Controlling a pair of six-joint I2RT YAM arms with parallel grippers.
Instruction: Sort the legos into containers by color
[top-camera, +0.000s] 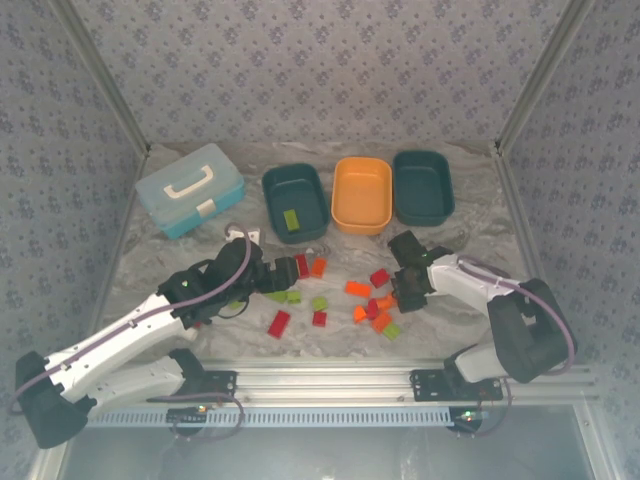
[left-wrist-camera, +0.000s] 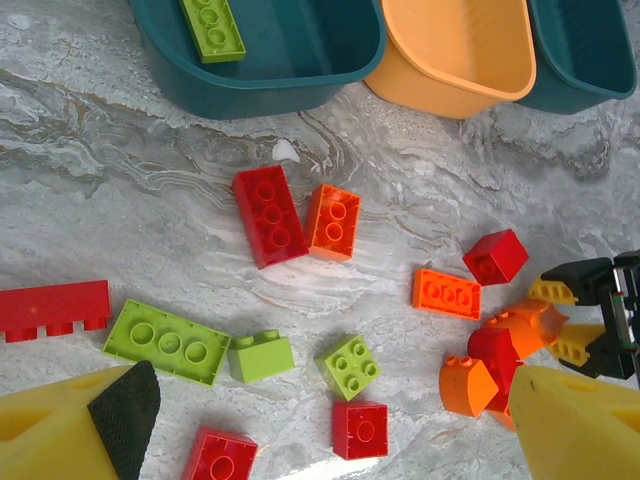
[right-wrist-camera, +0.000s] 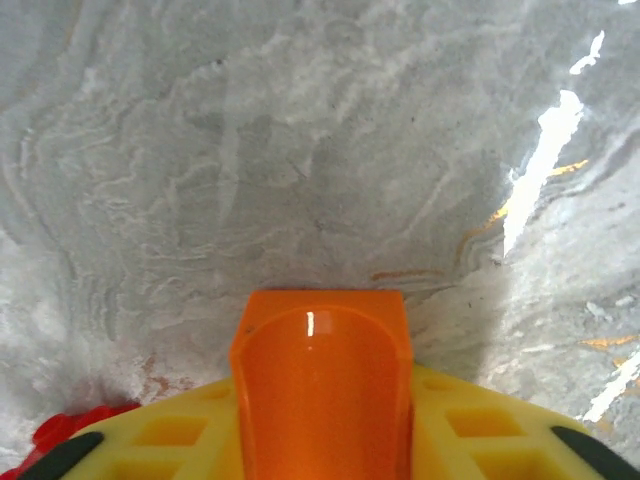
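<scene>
Red, orange and lime green legos lie scattered on the marble table (top-camera: 330, 330) in front of three tubs. A dark teal tub (top-camera: 295, 200) holds one green lego (top-camera: 291, 220), and beside it stand an orange tub (top-camera: 361, 193) and a second teal tub (top-camera: 423, 186). My right gripper (top-camera: 405, 295) is down at the right cluster, shut on a curved orange lego (right-wrist-camera: 322, 370) between its yellow fingers (right-wrist-camera: 480, 430). My left gripper (top-camera: 285, 270) hangs open above the left group, over a green square lego (left-wrist-camera: 349, 366) and a red square lego (left-wrist-camera: 360, 430).
A light blue case with a white handle (top-camera: 190, 188) sits at the back left. A long red lego (left-wrist-camera: 268, 215) and an orange lego (left-wrist-camera: 333, 221) lie just in front of the left teal tub. Patterned walls close in the table on three sides.
</scene>
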